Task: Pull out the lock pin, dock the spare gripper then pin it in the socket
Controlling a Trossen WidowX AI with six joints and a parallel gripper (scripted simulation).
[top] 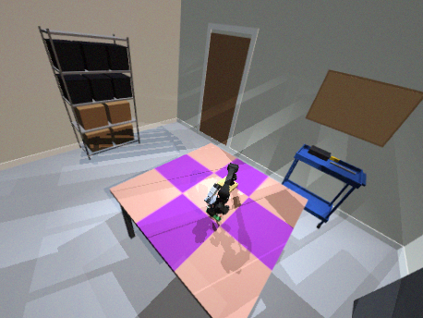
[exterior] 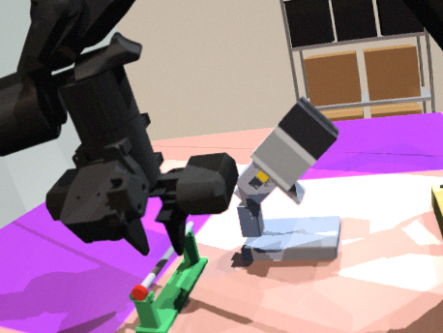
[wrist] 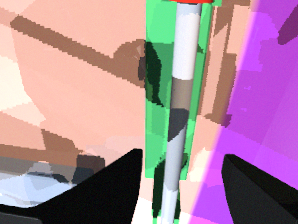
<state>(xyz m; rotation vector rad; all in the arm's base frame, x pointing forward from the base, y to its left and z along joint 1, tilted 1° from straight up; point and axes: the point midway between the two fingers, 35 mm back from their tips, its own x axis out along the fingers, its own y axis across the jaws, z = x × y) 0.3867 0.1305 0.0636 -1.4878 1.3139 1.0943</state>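
The white pin (exterior: 150, 279) (wrist: 187, 30) with a red head lies lengthwise over the green stand (exterior: 147, 316) (wrist: 156, 120), carried by its end posts. My gripper (exterior: 163, 253) (wrist: 182, 160) is open and empty, pointing down close above the pin, one finger on each side. The grey and black block (exterior: 290, 156) leans on a short post above a blue-grey base (exterior: 295, 248) (wrist: 30, 189). A small dark opening with a yellow patch shows low on its near side. I cannot tell which part is the socket or the spigot.
A yellow block (exterior: 438, 208) (top: 233, 186) is beyond the blue-grey base, at the right edge of the exterior view. The blue-grey base is left of the fingers in the wrist view. A shelf rack (top: 92, 71) and a blue cart (top: 330, 164) are off the table.
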